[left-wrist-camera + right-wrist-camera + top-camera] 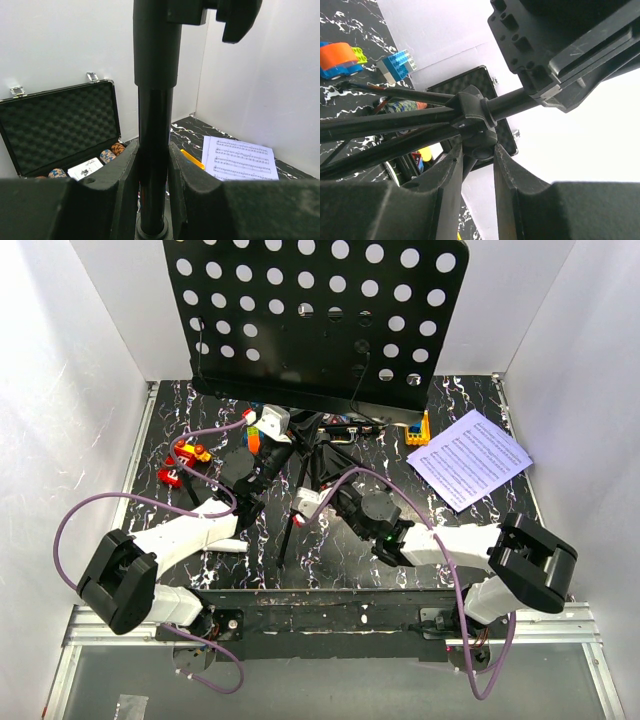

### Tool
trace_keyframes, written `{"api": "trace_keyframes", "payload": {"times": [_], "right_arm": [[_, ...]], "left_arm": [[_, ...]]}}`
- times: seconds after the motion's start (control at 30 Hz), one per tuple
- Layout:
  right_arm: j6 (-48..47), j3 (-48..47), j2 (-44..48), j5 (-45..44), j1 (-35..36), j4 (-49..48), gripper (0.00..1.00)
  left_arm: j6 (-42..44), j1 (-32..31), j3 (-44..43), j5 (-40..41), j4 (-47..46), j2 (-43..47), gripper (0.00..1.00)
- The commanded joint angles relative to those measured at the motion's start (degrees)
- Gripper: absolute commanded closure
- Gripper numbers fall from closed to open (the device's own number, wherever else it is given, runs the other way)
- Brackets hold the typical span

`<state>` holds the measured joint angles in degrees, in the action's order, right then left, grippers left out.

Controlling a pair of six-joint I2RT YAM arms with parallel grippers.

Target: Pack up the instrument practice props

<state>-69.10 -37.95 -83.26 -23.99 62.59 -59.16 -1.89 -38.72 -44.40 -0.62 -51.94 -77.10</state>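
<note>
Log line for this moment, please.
left gripper: shut on stand pole | right gripper: shut on leg hub | sheet music: flat, far right

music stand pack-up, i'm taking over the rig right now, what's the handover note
Left pincer: shut on the upright pole of the tall black music stand with the perforated metal desk.
Right pincer: shut on the stand's tripod hub, where the legs meet.
White sheet-music page: flat on the black marbled table, far right, untouched.
Done: both grips set.
Left: fold the stand (legs spread, desk up), then pack the page.
</note>
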Motion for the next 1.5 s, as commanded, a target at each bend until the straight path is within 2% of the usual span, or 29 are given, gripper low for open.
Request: {"api": "trace_keyframes", "payload": {"times": [0.0, 0.07, 0.1, 0.13, 0.23, 0.27, 0.3, 0.4, 0.5, 0.67, 0.93, 1.2, 1.33, 1.47], "right_arm": [[-3.08, -0.62, 1.52, 1.76, 2.89, -7.03, 0.99], [2.89, -2.99, 3.71, -2.1, 3.15, -3.79, 0.99], [7.01, -4.05, 4.94, -4.29, 3.24, -2.21, 0.93], [10.88, -5.36, 6.78, -5.62, 3.24, 0.07, 0.71], [22.39, -8.62, 13.02, -5.64, 3.42, 14.9, 0.21], [26.26, -9.24, 14.78, -5.63, 3.24, 18.43, 0.18], [30.91, -9.59, 16.54, -5.98, 3.24, 21.33, 0.17], [40.77, -9.77, 21.37, -6.07, 3.42, 30.04, 0.15], [48.51, -7.06, 25.95, -6.77, 3.24, 33.75, 0.14], [61.26, -1.87, 31.75, -8.18, 3.24, 37.88, 0.13], [75.76, 3.85, 34.57, -10.02, 3.24, 42.37, 0.13], [84.56, 6.58, 35.19, -9.41, 3.24, 41.84, 0.12], [85.18, 6.58, 35.19, -9.5, 3.07, 42.11, 0.12], [85.36, 7.28, 35.19, -9.76, 3.07, 41.14, 0.12]], "left_arm": [[-1.28, -0.83, 1.6, -1.4, 7.73, -2.09, 1.0], [-1.01, -0.83, 1.51, -1.05, 7.73, -2.09, 1.0], [-1.1, -0.83, 1.42, -0.79, 7.65, -2.09, 1.0], [-1.1, -0.83, 1.42, -0.61, 7.65, -2.18, 1.0], [-1.45, -0.74, 1.07, -0.61, 7.47, -1.92, 1.0], [-1.54, -0.83, 0.99, -0.35, 7.38, -1.74, 1.0], [-1.8, -0.74, 0.98, -0.17, 7.21, -1.48, 0.99], [-2.33, -0.83, 0.63, -0.17, 7.12, -0.51, 0.88], [-3.12, -0.83, 0.11, 1.66, 6.94, 0.54, 0.65], [-5.4, -0.83, -0.95, 2.12, 4.93, 1.51, 0.52], [-8.39, -0.83, -3.14, 3.43, -0.79, 1.07, 0.46], [-11.38, -0.74, -3.15, 5.63, -8.08, -0.24, 0.41], [-12.17, -0.74, -3.93, 5.19, -8.97, -0.24, 0.41], [-9.63, -0.74, -5.51, 4.23, -7.92, -0.07, 0.5]]}}
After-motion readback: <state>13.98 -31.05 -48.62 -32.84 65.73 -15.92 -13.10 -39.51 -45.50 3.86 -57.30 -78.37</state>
